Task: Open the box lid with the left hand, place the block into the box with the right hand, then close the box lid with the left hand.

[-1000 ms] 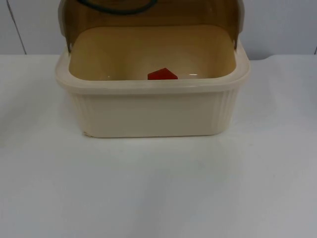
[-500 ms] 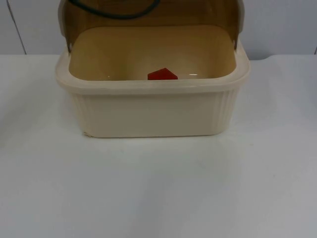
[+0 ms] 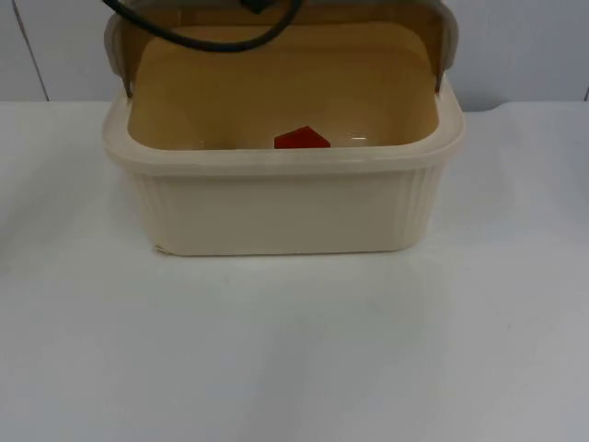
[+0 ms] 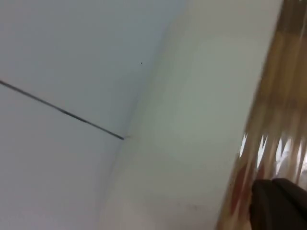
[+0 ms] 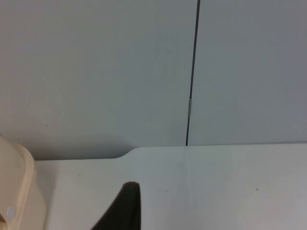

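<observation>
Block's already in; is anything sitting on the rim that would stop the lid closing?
Nothing visible does. The red block lies low on the floor of the box, below the rim, and the brown lid stands raised at the back.

The box (image 3: 281,198) front wall hides the lower part of the red block (image 3: 301,138). The brown lid (image 3: 276,23) is cut off by the top view's upper edge. Beside the left claw's fingertip (image 4: 278,206), the lid is a blur of streaks.
</observation>
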Motion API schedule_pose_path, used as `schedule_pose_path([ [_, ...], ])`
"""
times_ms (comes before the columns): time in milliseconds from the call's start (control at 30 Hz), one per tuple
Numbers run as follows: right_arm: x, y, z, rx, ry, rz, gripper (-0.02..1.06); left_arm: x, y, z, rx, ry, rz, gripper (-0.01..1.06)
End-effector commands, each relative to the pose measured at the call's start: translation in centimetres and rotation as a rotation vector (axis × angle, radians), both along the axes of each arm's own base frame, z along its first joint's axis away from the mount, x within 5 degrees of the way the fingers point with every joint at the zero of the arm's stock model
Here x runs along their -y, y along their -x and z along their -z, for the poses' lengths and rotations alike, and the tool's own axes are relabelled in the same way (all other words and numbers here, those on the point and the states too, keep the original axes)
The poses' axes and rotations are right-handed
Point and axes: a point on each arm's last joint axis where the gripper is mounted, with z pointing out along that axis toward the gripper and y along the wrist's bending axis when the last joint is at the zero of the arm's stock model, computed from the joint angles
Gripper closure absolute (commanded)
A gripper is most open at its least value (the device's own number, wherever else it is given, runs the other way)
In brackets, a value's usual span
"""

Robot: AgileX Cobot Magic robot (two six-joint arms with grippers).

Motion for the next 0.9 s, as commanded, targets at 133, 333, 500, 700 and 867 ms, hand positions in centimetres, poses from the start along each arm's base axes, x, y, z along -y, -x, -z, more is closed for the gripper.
schedule_pose_path([
  [133,-0.2,0.1,-0.2,0.004,-0.003,-0.006,0.0,1.0,1.0,0.6,-0.076,-0.043,0.028,1.05],
  [333,-0.2,0.3,-0.3,0.0,-0.004,-0.008,0.0,2.6,1.8,0.8,-0.066,-0.091,0.026,1.05],
  [500,-0.2,0.5,-0.4,0.002,-0.004,-0.008,0.0,3.4,2.1,0.8,-0.061,-0.101,0.019,1.05],
  [700,-0.3,0.8,-0.6,0.006,-0.004,-0.009,0.0,3.3,2.3,1.0,-0.08,-0.129,0.018,1.05],
  [867,-0.3,1.0,-0.8,0.015,-0.009,-0.008,0.0,3.3,2.7,1.3,-0.122,-0.148,0.031,1.05],
])
